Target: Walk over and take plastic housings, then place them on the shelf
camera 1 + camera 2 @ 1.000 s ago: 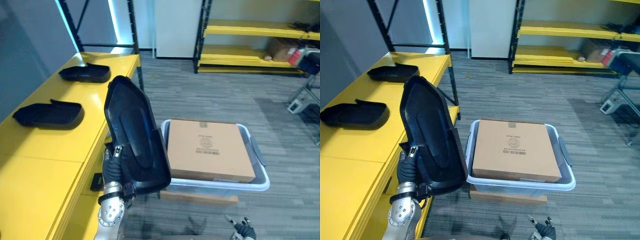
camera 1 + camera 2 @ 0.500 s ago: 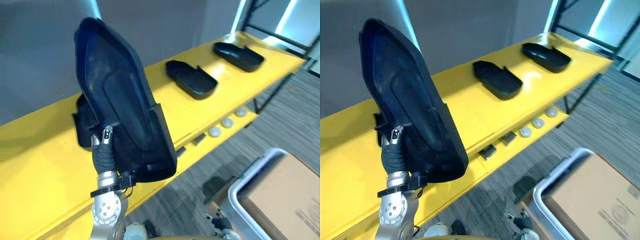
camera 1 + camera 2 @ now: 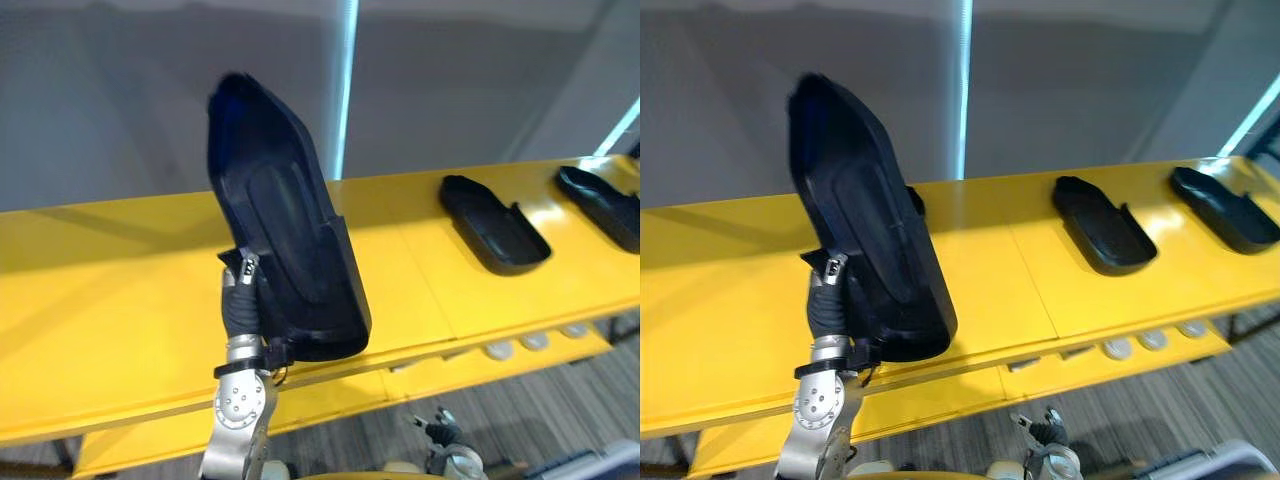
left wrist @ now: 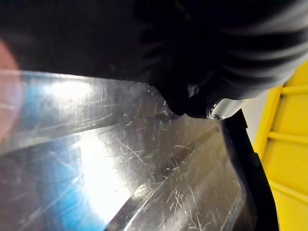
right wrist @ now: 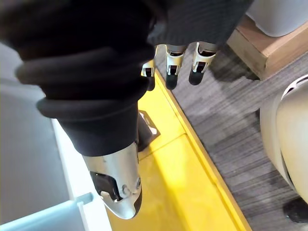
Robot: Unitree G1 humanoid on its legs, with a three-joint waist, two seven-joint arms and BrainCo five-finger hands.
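The plastic housing (image 3: 290,240) is gripped at its lower edge by the left hand (image 3: 243,290), probably light, stiff but kinda slick; the right hand (image 5: 173,55) is seen with fingers hanging loose.

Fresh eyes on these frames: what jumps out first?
The big black housing stands upright mid-frame, gripped at its lower edge by the left hand, with the yellow shelf behind it. Next come two more housings lying flat on the shelf toward the right. The right hand hangs low with relaxed fingers, holding nothing.
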